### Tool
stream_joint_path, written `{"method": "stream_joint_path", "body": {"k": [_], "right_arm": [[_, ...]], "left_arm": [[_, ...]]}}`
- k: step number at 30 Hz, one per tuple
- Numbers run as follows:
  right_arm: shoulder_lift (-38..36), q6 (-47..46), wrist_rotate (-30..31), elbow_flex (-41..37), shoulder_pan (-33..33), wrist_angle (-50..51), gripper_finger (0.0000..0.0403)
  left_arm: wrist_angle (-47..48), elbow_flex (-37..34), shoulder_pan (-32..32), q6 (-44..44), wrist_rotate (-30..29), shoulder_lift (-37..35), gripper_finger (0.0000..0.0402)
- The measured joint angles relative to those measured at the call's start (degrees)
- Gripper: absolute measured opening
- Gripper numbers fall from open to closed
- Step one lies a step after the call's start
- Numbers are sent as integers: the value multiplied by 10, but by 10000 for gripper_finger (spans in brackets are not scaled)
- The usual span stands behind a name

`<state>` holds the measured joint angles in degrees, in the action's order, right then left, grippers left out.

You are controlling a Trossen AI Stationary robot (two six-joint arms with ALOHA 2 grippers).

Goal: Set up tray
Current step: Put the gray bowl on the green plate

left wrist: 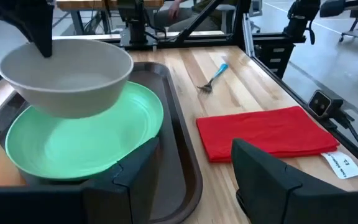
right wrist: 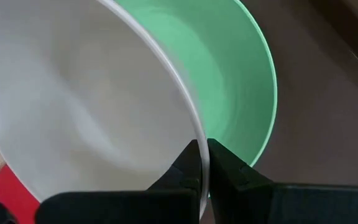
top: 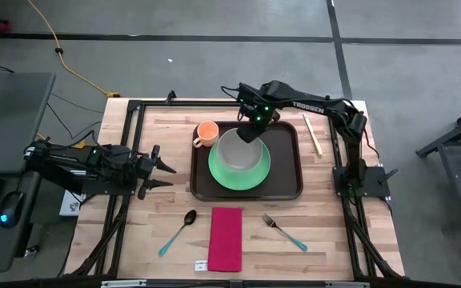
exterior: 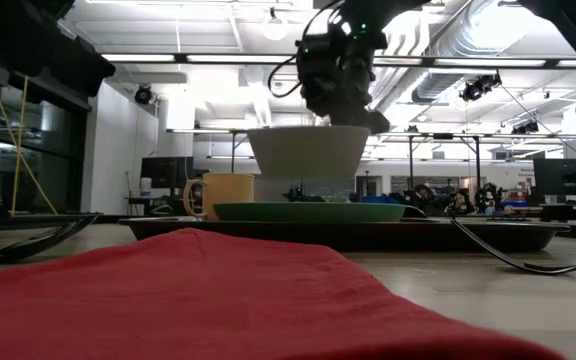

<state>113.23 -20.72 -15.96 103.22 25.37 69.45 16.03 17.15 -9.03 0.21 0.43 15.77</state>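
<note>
On the counter (top: 166,240), a bowl (top: 239,150) is gripped at its 12 o'clock rim by the right pincer (top: 252,128), above the plate (top: 254,174) in the tray (top: 293,189); the left pincer (top: 163,177) is spread wide at 9 o'clock.

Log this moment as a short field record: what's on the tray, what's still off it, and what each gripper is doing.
on tray: the tray holds a green plate and an orange cup
held: right gripper pinches the rim of a white bowl above the plate
off tray: spoon, red napkin, fork, knife
waiting: left gripper, open, left of the tray
</note>
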Motion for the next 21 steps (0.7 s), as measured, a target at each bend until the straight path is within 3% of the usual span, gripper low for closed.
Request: {"method": "stream_joint_path", "body": {"k": [12, 21], "right_arm": [[16, 13, -7, 0, -2, -5, 0], [16, 18, -7, 0, -3, -5, 0]], "left_arm": [[-4, 0, 0, 12, 0, -4, 230], [15, 0, 0, 24, 0, -61, 230]]}}
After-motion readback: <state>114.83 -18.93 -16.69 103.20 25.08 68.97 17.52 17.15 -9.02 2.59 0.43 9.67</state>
